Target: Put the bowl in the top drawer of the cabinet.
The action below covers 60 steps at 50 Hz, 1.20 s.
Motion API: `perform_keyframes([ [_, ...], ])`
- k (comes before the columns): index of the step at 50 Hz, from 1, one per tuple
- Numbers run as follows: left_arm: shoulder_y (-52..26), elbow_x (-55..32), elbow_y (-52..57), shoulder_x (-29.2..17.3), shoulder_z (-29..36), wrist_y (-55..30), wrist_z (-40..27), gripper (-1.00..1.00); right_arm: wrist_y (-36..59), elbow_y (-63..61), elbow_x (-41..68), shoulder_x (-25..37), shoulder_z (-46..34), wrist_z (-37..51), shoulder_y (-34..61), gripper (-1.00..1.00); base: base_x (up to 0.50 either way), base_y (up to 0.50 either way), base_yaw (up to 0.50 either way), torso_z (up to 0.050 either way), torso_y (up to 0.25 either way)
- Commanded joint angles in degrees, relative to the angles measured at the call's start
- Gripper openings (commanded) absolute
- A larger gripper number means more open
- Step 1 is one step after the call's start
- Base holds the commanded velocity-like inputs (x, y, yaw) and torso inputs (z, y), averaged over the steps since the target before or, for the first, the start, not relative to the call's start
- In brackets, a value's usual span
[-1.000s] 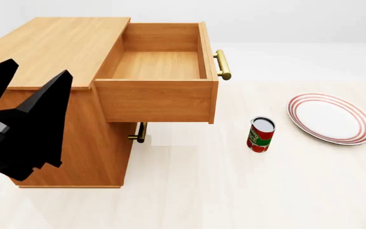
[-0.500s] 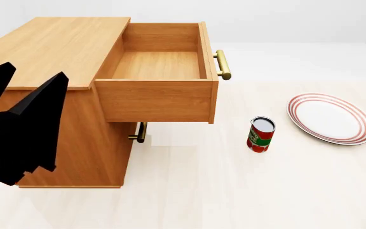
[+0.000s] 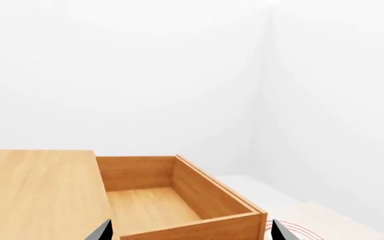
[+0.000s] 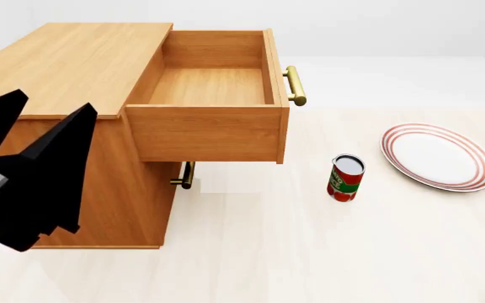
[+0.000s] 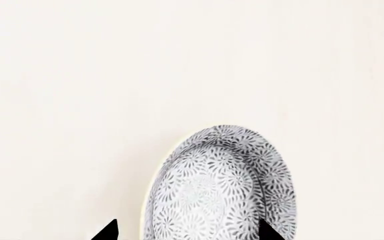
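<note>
Head view: left gripper [image 4: 47,115], jaws apart, has lowered slightly beside the cabinet [image 4: 74,60]; top drawer [image 4: 211,88] waits open, empty.

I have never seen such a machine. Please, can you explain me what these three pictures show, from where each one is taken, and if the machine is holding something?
This is a simulated robot with two arms, each ending in a claw. One picture comes from a camera on its head, the other two from cameras near each claw.

The head view shows a wooden cabinet with its top drawer pulled out and empty. On the pale surface stand a red can and a white plate with red rings. The black shape at the left is the left claw, open and holding nothing.

The left wrist camera looks over the cabinet into the same drawer.

The right wrist camera looks at a speckled bowl. The right claw shows only its two tips, one at each side of the bowl. Whether it grips the bowl, I cannot tell.
</note>
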Motion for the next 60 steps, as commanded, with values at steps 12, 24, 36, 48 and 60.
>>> perform_keyframes([
  [12, 1.5, 0.0, 0.4, 0.4, -0.7, -0.1, 0.1, 1.00, -10.8, 2.4, 0.2, 0.0, -7.1, 3.4, -8.1, 1.00, 0.00, 0.00, 0.00, 0.000, 0.000],
  [24, 2.7, 0.3, 0.4, 1.0, -1.2, -0.4, 0.4, 1.00, -17.0, 7.5, 3.3, -7.6, -9.7, 5.9, -12.9, 1.00, 0.00, 0.00, 0.00, 0.000, 0.000],
  [36, 2.7, 1.1, 0.3, 1.3, -0.9, -0.5, 0.5, 1.00, -19.0, 14.2, 6.9, -18.5, -8.9, 7.9, -16.6, -1.00, 0.00, 0.00, 0.00, 0.000, 0.000],
  [48, 2.8, 1.8, 0.2, 1.8, -0.5, -0.7, 0.9, 1.00, -15.3, 12.9, 8.7, -18.3, -8.2, 9.5, -14.4, -1.00, 0.00, 0.00, 0.00, 0.000, 0.000],
  [60, 3.1, 1.5, 0.2, 1.5, -0.9, -0.4, 0.9, 1.00, 6.3, -3.0, 0.7, -2.3, -2.3, 3.9, 2.9, -1.00, 0.00, 0.00, 0.00, 0.000, 0.001],
])
